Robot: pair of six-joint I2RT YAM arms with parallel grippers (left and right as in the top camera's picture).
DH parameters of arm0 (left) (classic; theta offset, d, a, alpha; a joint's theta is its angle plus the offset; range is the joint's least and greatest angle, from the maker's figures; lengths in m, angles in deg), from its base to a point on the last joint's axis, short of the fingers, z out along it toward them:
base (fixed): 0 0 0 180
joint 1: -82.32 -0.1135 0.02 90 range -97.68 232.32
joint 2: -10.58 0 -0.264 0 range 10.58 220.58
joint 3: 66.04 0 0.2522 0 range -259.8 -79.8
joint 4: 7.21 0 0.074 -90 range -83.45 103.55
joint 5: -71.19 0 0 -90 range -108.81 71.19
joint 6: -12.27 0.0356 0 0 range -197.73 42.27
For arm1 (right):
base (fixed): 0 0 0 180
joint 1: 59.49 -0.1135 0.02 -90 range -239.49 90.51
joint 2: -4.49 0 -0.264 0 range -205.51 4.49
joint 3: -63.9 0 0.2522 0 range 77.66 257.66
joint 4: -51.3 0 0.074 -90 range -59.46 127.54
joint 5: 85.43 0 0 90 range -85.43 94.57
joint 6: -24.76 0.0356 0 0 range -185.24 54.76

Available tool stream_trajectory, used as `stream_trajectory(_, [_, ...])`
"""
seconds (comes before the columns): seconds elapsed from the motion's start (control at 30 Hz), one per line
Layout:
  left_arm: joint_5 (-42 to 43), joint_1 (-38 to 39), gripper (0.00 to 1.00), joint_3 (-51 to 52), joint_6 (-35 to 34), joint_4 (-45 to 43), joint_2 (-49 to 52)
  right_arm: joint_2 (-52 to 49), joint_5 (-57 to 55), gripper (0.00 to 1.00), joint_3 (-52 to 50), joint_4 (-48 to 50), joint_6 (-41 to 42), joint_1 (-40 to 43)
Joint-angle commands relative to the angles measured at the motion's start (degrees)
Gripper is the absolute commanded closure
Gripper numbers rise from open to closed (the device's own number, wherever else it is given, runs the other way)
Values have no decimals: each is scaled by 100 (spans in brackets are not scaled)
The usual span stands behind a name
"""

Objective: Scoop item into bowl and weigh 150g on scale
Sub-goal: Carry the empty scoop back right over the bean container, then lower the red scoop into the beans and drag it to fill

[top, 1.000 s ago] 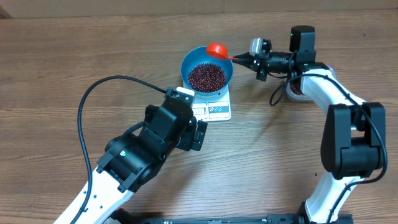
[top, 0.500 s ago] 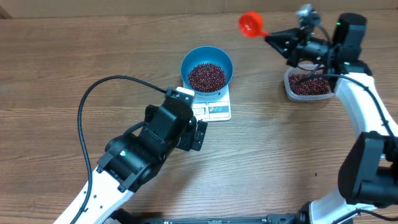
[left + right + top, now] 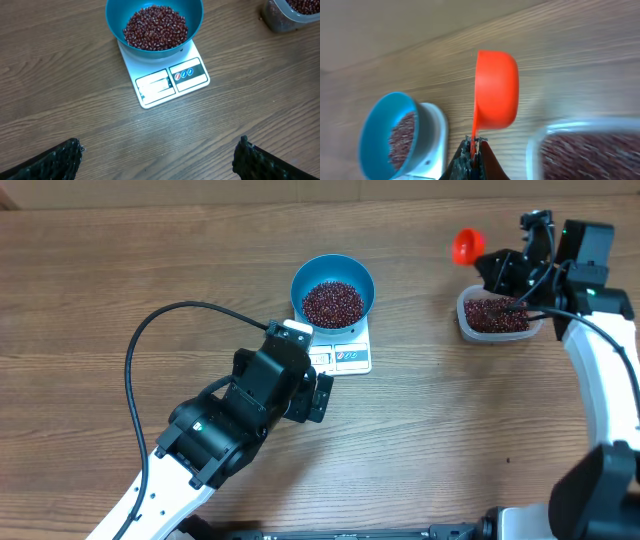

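The blue bowl (image 3: 333,268) stands on the white scale (image 3: 350,355) and holds a heap of dark red beans (image 3: 333,303). From the left wrist the bowl (image 3: 197,20), its beans (image 3: 155,27) and the scale (image 3: 172,82) lie ahead. My left gripper (image 3: 160,145) is open over bare wood, short of the scale's front edge. My right gripper (image 3: 490,262) is shut on the handle of an orange-red scoop (image 3: 466,246), held above the table just left of a clear tub. In the right wrist view the scoop (image 3: 495,95) lies on its side, its inside hidden.
A clear plastic tub (image 3: 463,320) of more beans sits at the right, under my right arm; its rim (image 3: 540,140) shows in the right wrist view. A black cable (image 3: 160,320) loops over the table left of the scale.
My right arm has carried the scoop from the bowl's far rim to the right, up to the tub. The left arm, bowl and scale have not moved.
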Motion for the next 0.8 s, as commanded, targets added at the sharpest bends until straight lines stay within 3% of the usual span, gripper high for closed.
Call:
stream_trajectory(0.0, [26, -2, 0, 9, 107, -24, 31, 341, -1108, 96, 24, -247, -105, -26])
stream_trajectory(0.3, [26, -2, 0, 9, 107, -24, 31, 367, -2872, 96, 24, -1154, -116, -31])
stream_trajectory(0.77, [26, -2, 1, 9, 107, -24, 31, 295, -2979, 96, 24, -2039, -866, -31])
